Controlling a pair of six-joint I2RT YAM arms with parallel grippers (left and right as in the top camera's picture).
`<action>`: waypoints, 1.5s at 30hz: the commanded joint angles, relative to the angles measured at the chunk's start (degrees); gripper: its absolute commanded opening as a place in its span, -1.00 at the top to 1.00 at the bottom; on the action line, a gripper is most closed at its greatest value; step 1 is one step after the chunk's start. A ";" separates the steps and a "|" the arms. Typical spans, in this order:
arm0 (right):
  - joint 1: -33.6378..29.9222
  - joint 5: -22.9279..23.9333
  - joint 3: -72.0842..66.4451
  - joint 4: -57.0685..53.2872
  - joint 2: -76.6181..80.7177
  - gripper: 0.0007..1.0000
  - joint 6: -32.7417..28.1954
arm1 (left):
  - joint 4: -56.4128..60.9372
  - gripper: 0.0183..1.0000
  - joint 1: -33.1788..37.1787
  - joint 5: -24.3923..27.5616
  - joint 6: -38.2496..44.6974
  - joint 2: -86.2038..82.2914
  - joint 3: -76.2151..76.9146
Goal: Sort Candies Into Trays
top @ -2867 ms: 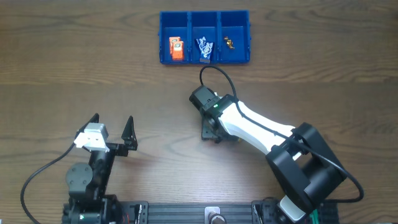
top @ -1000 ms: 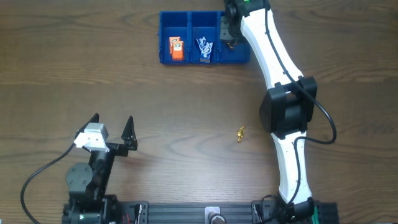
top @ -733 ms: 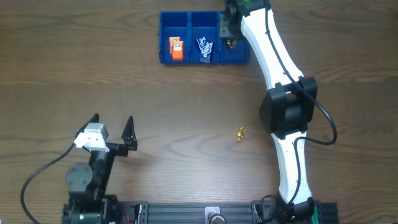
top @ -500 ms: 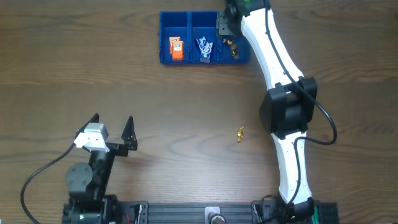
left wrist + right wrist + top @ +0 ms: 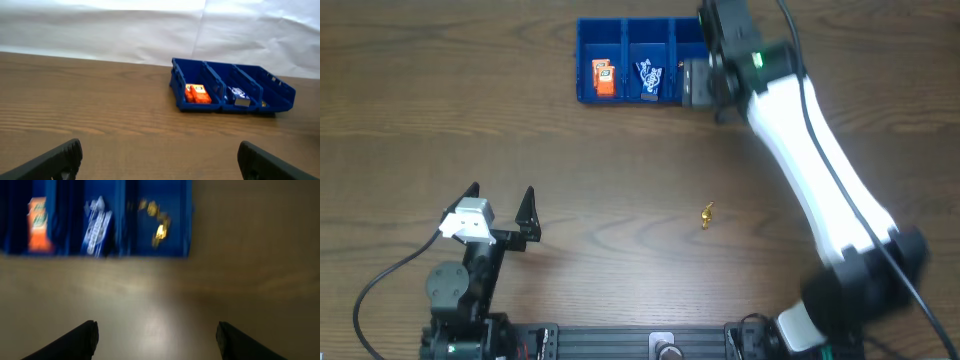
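left claw (image 5: 501,195): parked close to my base at the counter's near-left. Fingers spread wide, nothing between them. It points across the counter at the tray from well back.
counter (image 5: 620,150): brown wood grain; carries the tray and the stray candy.
loose gold candy (image 5: 707,214): lies alone on the counter, right of centre. It's well apart from the tray and touches neither claw.
right arm (image 5: 810,150): white links, stretched from my near-right base up the right side of the counter toward the tray.
right claw (image 5: 156,326): fingers wide apart, carrying nothing. It hangs above bare counter just on the near side of the tray's right end. Its wrist view looks down on the tray's near wall and all three compartments.
tray (image 5: 605,40): blue, three compartments side by side, sitting at the far middle of the counter.
orange candy (image 5: 604,78): in the left compartment, toward the near wall.
blue-and-white candy (image 5: 648,78): in the middle compartment, also toward the near wall.
gold candies (image 5: 155,217): in the right compartment, a few small pieces close together; can't tell the exact count.
white backdrop (image 5: 100,25): runs behind the counter's far edge, past the tray.
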 commanded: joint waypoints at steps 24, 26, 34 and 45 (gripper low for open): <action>7.72 -6.49 -42.64 14.64 -2.05 -0.54 15.13 | -1.75 -1.00 0.24 1.03 0.39 -0.35 -1.16; 7.69 -6.47 -42.64 14.69 -2.05 -0.43 15.13 | -1.75 -1.00 0.24 1.03 0.39 -0.35 -1.16; 7.67 -5.05 -42.69 14.27 -1.60 0.03 15.15 | -1.75 -1.00 0.24 1.03 0.39 -0.35 -1.16; 7.67 -5.07 -42.66 15.32 0.09 0.51 15.17 | -1.75 -1.00 0.24 1.03 0.39 -0.35 -1.16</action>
